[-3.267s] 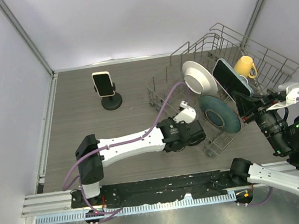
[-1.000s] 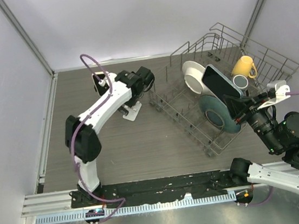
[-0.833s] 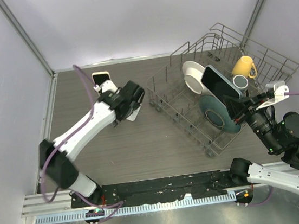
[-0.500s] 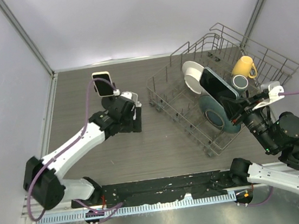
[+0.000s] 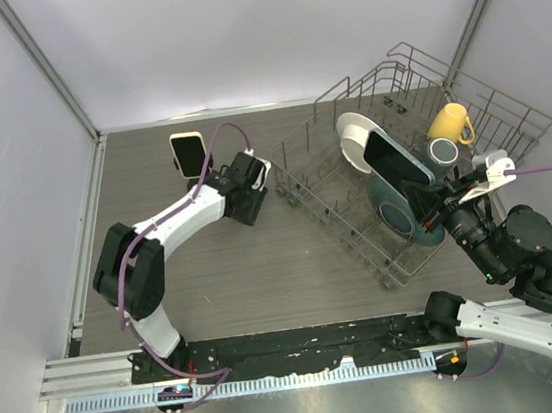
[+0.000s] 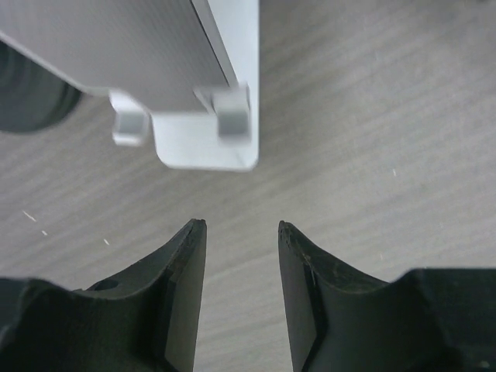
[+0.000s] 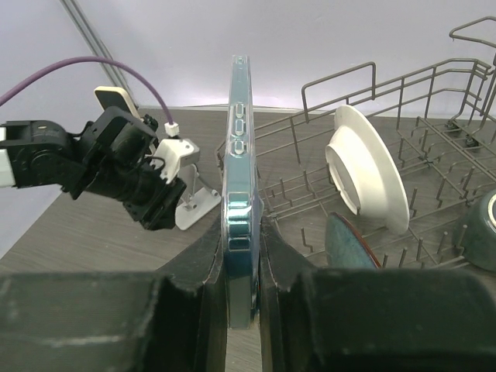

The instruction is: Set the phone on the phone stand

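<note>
My right gripper [image 5: 426,198] is shut on the lower edge of a dark-screened phone in a light blue case [image 5: 391,157] and holds it upright above the dish rack. The right wrist view shows this phone [image 7: 240,155] edge-on between my fingers [image 7: 242,225]. A white phone stand [image 7: 190,190] stands on the table to the left of the rack. In the top view my left gripper [image 5: 246,208] mostly hides it. In the left wrist view the stand's plate with two small lips [image 6: 182,85] lies just beyond my open, empty left gripper [image 6: 242,229].
A second phone [image 5: 187,154] sits on a black round-based stand [image 6: 27,101] just left of the white one. The wire dish rack [image 5: 506,113] holds a white plate [image 5: 359,141], a blue plate [image 5: 394,220], a yellow mug [image 5: 450,123] and a grey cup [image 5: 441,151].
My left arm swung from beside the rack over to the white stand and now hovers over it, open. My right gripper carried the phone slightly leftward.
</note>
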{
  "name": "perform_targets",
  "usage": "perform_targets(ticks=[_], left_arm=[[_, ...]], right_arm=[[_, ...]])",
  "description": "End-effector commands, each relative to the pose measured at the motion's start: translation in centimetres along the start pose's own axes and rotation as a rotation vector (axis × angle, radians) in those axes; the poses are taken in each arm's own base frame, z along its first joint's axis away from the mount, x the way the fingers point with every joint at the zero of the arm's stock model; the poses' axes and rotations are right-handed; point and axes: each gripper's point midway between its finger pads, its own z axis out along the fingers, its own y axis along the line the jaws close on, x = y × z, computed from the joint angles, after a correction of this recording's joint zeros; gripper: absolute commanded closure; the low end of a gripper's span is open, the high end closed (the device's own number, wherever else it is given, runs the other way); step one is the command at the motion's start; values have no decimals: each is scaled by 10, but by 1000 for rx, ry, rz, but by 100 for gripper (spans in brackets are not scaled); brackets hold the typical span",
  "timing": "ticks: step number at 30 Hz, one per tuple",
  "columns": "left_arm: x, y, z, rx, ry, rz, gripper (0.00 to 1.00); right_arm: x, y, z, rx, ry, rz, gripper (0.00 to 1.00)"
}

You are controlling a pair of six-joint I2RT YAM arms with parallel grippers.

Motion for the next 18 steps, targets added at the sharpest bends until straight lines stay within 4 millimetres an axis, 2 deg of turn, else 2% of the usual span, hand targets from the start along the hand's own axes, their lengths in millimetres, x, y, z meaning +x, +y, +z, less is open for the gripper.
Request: perform_targets(ticks=[1,6,12,18], left_arm=[[-32,12,12,-52,-45,38,56],[-38,17,23,-86,-56,6,61],[-52,23,25,-123,-98,-66,71],[-53,23,37,-144,-84,-130,75]], right_arm=[[-33,9,-2,-39,-95,85,100],[-29,11,1,-40,-89,78,100],[-27,12,3,-38,-84,73,100],[-27,12,2,-38,-83,78,100]])
